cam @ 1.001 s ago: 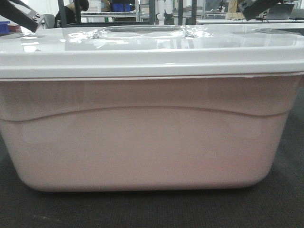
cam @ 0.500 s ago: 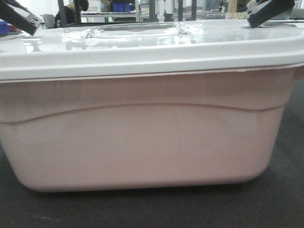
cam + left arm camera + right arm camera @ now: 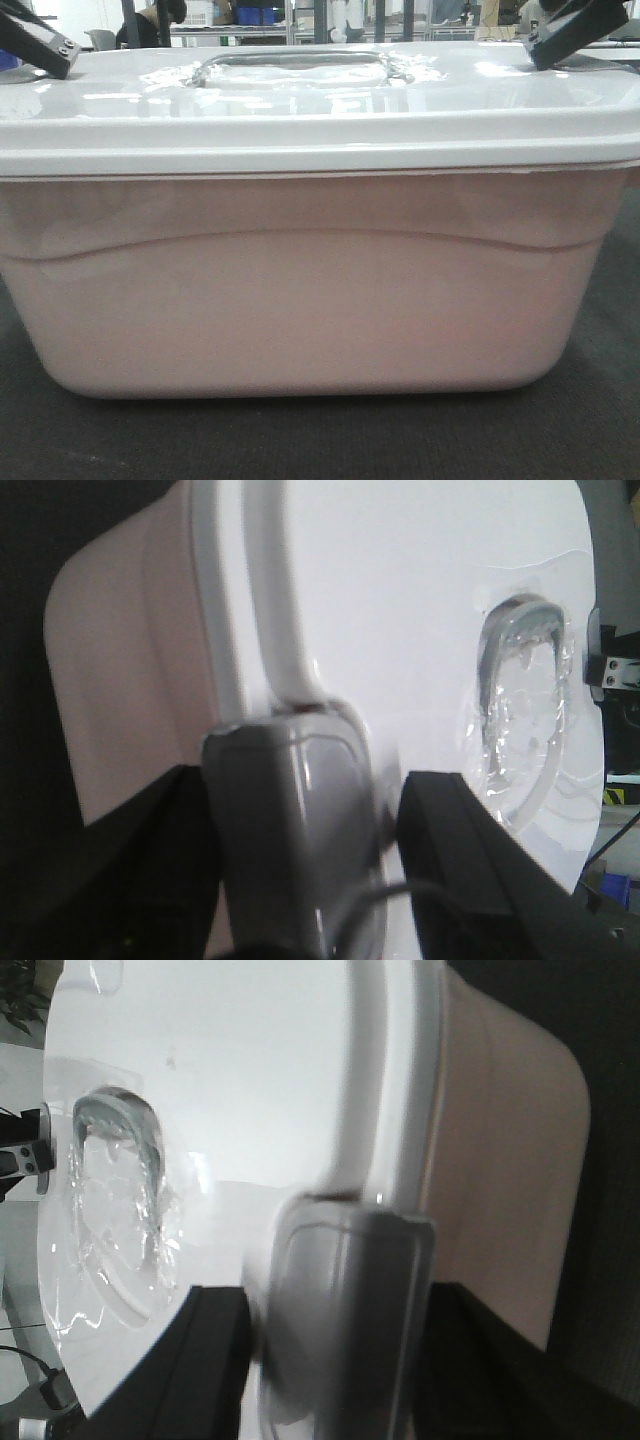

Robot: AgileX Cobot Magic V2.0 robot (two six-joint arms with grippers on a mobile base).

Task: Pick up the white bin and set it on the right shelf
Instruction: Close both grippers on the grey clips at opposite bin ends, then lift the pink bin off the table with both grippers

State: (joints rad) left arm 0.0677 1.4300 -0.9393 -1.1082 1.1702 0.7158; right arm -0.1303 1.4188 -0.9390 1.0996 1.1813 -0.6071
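The white bin (image 3: 300, 300) fills the front view, its pinkish tub standing on a dark surface under a glossy white lid (image 3: 300, 110) with a recessed handle (image 3: 290, 68). My left gripper (image 3: 40, 45) is at the lid's left end and my right gripper (image 3: 570, 30) at its right end. In the left wrist view my left gripper (image 3: 305, 780) has its black fingers closed around the grey end latch (image 3: 280, 880). In the right wrist view my right gripper (image 3: 340, 1305) clamps the other grey latch (image 3: 350, 1380) the same way. I cannot tell whether any far rack is the right shelf.
Steel racks (image 3: 300, 28) and blue crates (image 3: 250, 15) stand far behind the bin. A dark mat (image 3: 300, 440) runs under and in front of it. The bin blocks most of the forward view.
My right gripper has moved down and to the right onto the lid's right end. The bin rocked with its right end up, then settled level again.
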